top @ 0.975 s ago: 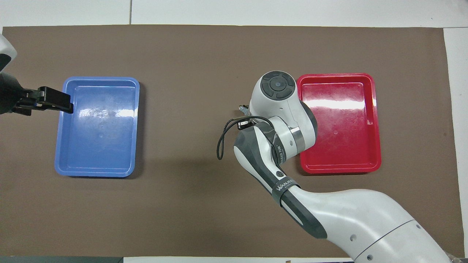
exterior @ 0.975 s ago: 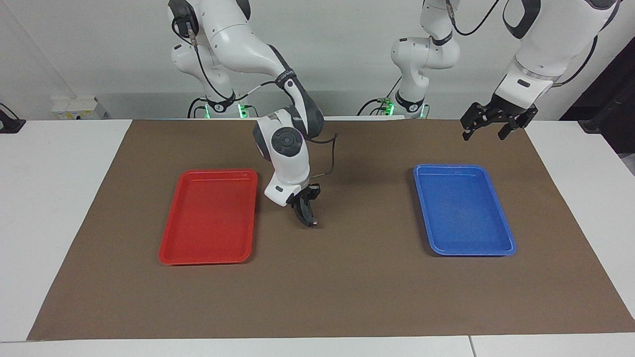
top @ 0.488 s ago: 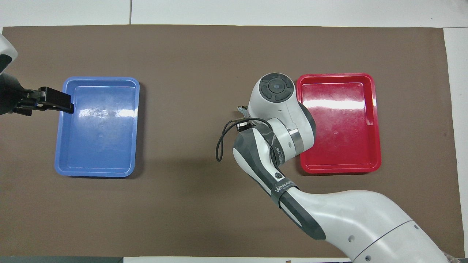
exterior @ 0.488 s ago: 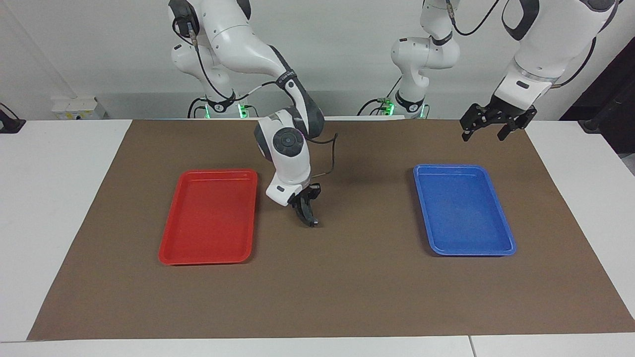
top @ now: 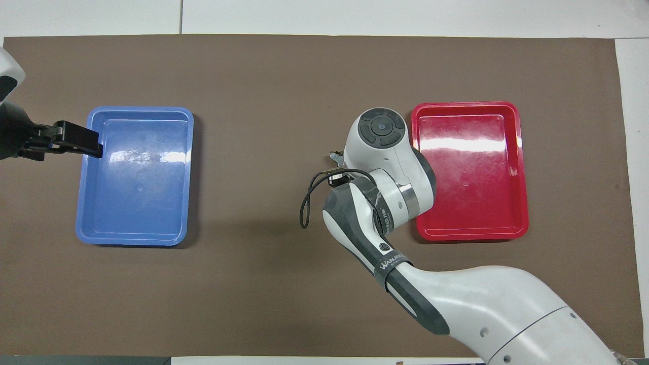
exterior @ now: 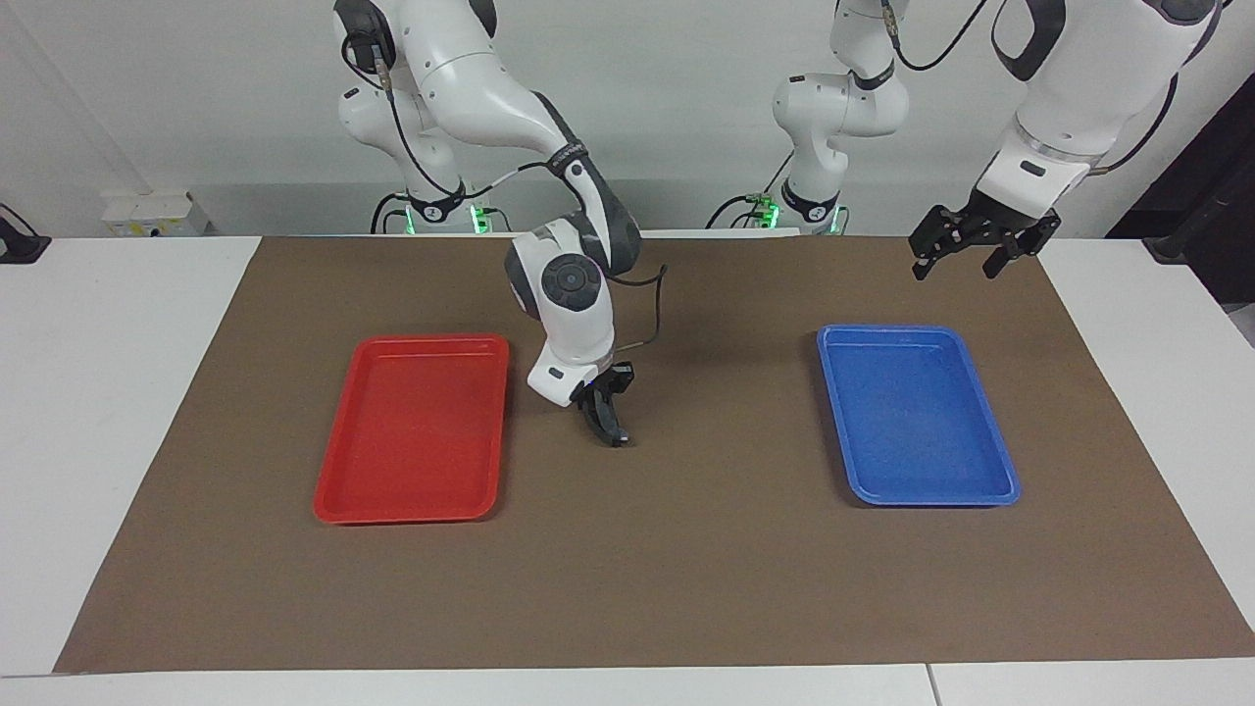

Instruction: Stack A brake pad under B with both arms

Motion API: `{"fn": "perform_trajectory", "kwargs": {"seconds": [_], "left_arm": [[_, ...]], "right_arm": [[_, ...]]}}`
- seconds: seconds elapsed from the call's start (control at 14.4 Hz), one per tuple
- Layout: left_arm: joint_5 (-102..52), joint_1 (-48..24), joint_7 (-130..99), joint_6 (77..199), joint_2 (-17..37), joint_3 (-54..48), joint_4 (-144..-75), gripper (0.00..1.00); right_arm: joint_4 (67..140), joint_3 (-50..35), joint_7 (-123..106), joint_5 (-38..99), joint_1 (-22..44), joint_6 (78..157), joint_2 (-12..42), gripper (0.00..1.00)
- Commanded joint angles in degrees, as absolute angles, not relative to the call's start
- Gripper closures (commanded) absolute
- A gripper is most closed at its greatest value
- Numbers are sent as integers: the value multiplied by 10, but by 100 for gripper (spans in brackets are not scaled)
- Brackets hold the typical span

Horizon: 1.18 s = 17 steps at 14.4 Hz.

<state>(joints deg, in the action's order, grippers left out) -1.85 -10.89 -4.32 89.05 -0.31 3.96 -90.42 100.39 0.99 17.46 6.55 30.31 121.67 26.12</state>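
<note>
My right gripper [exterior: 615, 436] hangs low between the two trays, its fingertips only partly shut and close to the brown mat [exterior: 686, 549]. I cannot make out anything between them. In the overhead view the right arm's wrist [top: 381, 129] covers this gripper. My left gripper [exterior: 974, 252] is open and empty, raised over the mat beside the blue tray's [exterior: 917, 412] corner at the left arm's end. In the overhead view the left gripper [top: 81, 142] overlaps the blue tray's [top: 134, 235] rim. The A brake pad and B are hidden or out of view in both views.
A red tray [exterior: 412, 427] lies empty on the mat toward the right arm's end, close beside the right gripper. The blue tray also holds nothing. A thin black cable [exterior: 655, 314] loops off the right wrist.
The right arm's wrist has drifted slightly toward the robots while its gripper tips stay almost in place. The left gripper has hardly moved.
</note>
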Motion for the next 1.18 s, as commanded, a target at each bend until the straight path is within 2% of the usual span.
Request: {"fn": "perform_trajectory", "kwargs": {"seconds": [0.0, 0.91, 0.98, 1.04, 1.11], "left_arm": [[-26, -99, -47, 905, -20, 33, -928, 0], [-26, -99, -48, 904, -20, 32, -929, 0], [-26, -99, -48, 904, -20, 31, -929, 0], [-26, -99, -48, 905, -20, 32, -929, 0], [-26, -99, -48, 904, -20, 31, -930, 1]], "right_arm": [[1029, 10, 158, 69, 302, 1229, 240, 100], [1053, 11, 153, 69, 312, 1237, 233, 99], [1054, 11, 153, 69, 312, 1237, 231, 93], [1056, 11, 154, 69, 312, 1237, 230, 79], [1056, 10, 155, 69, 312, 1237, 230, 57]]}}
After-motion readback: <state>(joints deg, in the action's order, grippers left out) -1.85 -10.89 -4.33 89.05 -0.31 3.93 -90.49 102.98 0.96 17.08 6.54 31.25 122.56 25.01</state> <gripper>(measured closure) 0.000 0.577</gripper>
